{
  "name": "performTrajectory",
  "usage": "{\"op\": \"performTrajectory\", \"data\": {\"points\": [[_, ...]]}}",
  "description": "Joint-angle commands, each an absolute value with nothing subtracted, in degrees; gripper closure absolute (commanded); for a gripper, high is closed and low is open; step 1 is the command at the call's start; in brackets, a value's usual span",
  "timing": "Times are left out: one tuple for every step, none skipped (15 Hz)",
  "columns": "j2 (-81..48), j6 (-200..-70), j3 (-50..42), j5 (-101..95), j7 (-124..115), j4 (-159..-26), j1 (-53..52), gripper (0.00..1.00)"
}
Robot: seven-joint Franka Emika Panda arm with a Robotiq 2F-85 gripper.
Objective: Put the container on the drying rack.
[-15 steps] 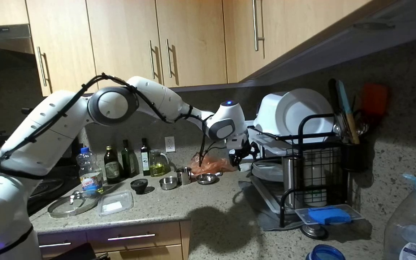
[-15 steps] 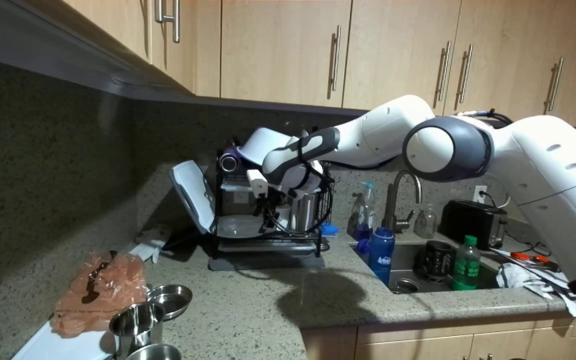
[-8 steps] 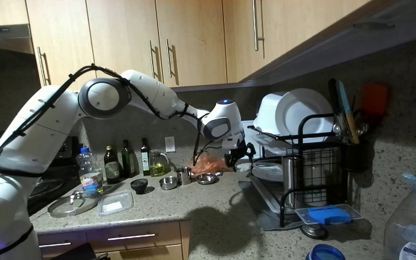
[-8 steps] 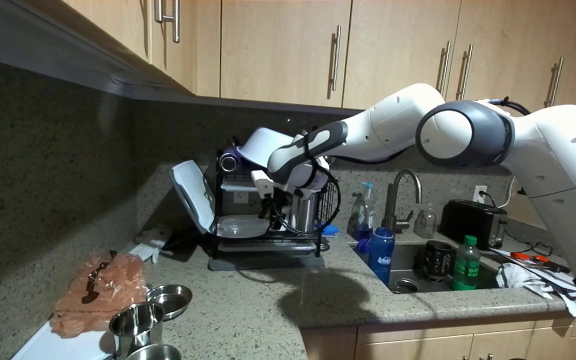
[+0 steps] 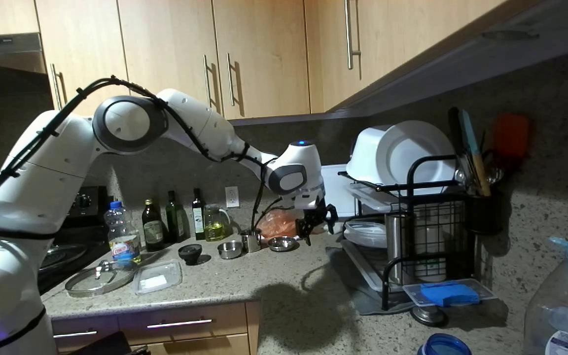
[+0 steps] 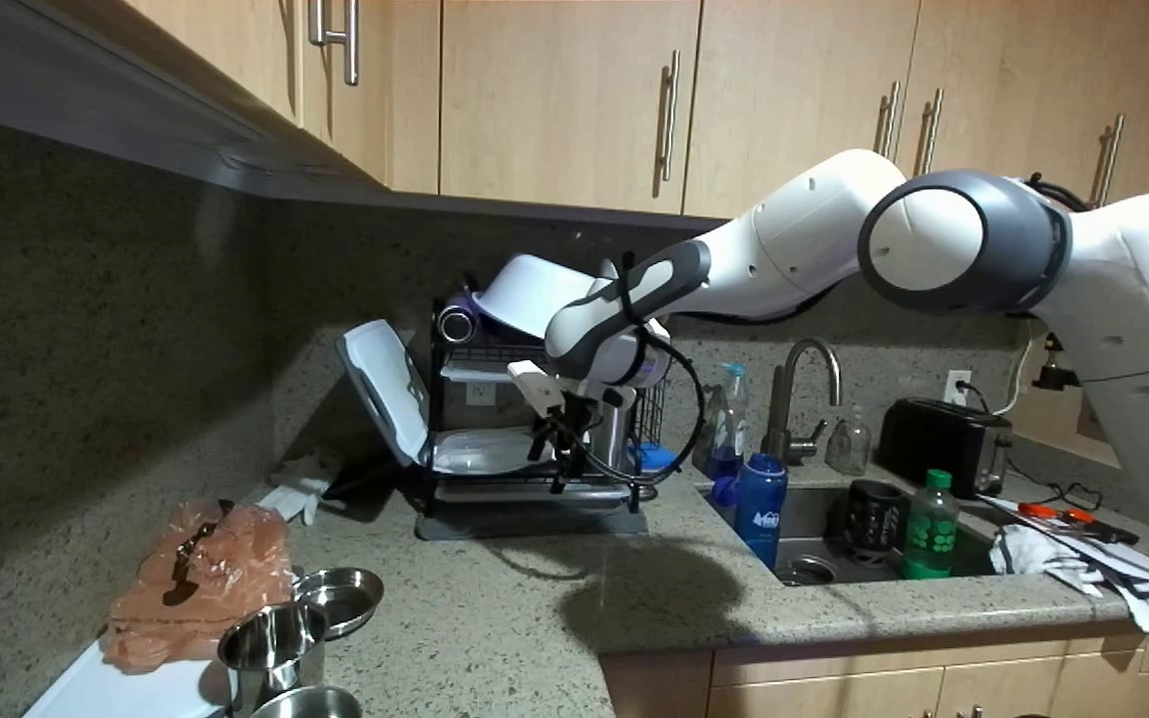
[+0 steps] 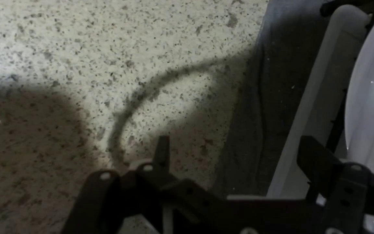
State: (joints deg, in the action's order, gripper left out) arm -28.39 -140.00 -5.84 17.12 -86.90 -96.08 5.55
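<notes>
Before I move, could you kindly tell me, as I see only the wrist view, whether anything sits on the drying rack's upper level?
Observer: Yes, a white bowl and a white plate rest up there on the drying rack.
Operator: Thank you; does its lower level hold anything my view lacks?
Observer: Yes, a tall metal cylinder stands there.
Operator: And is anything lying on the counter outside my picture?
Observer: Yes, among other things an orange plastic bag, seen in both exterior views.
</notes>
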Motion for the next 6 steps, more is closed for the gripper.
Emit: {"op": "performTrajectory", "data": {"points": [[-23.8, -136.8, -5.3, 17.2, -81.3, -101.0, 5.9, 0.0], [-23.3, -135.5, -5.2, 17.4, -79.3, -101.5, 6.1, 0.0], [-22.6, -133.4, -4.6, 17.9, -75.6, -101.9, 6.7, 0.0], [-21.8, -131.9, -4.3, 18.2, -72.4, -102.4, 7.0, 0.0], [-25.7, -134.3, -6.0, 17.5, -77.1, -98.9, 5.4, 0.0], [-25.4, -133.8, -6.0, 17.6, -76.5, -99.0, 5.4, 0.0]]}}
